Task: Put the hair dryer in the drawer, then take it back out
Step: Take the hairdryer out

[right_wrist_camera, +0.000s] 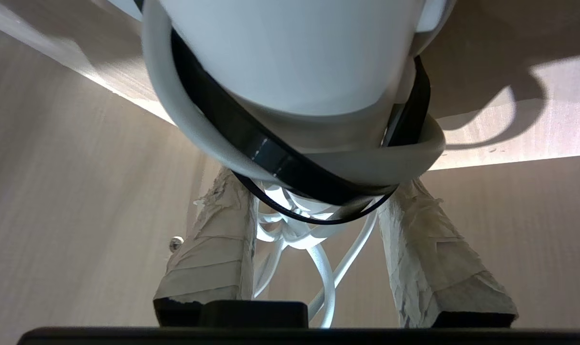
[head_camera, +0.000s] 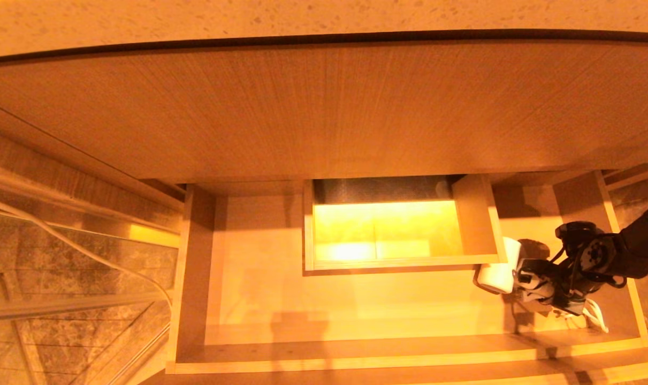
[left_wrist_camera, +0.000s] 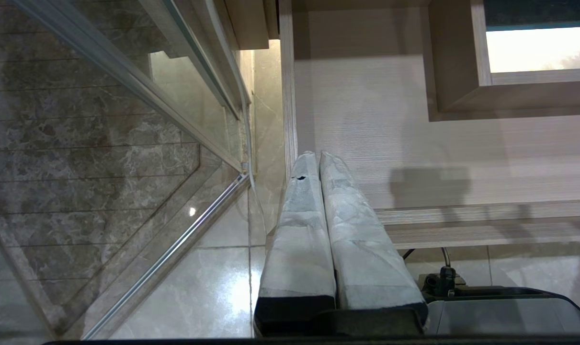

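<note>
The wide wood-grain drawer (head_camera: pixel 259 305) stands pulled out, with a lit boxed cut-out (head_camera: pixel 382 235) at its middle back. The white hair dryer (head_camera: pixel 496 271) is in the drawer's right part, just beside the cut-out's near right corner. My right gripper (head_camera: pixel 520 279) is shut on it. In the right wrist view the dryer's white barrel (right_wrist_camera: pixel 290 57) fills the space between the taped fingers (right_wrist_camera: pixel 213 244), and its white cord (right_wrist_camera: pixel 324 273) loops between them. My left gripper (left_wrist_camera: pixel 316 155) is shut and empty, outside the drawer's left side (left_wrist_camera: pixel 290 120).
A tall wood-grain panel (head_camera: pixel 324 112) and a speckled stone counter (head_camera: pixel 324 13) rise behind the drawer. A glass shower partition (head_camera: pixel 61 299) over marble tiles (left_wrist_camera: pixel 79 143) stands to the left. The dryer's cord (head_camera: pixel 595 316) trails on the drawer floor by the right wall.
</note>
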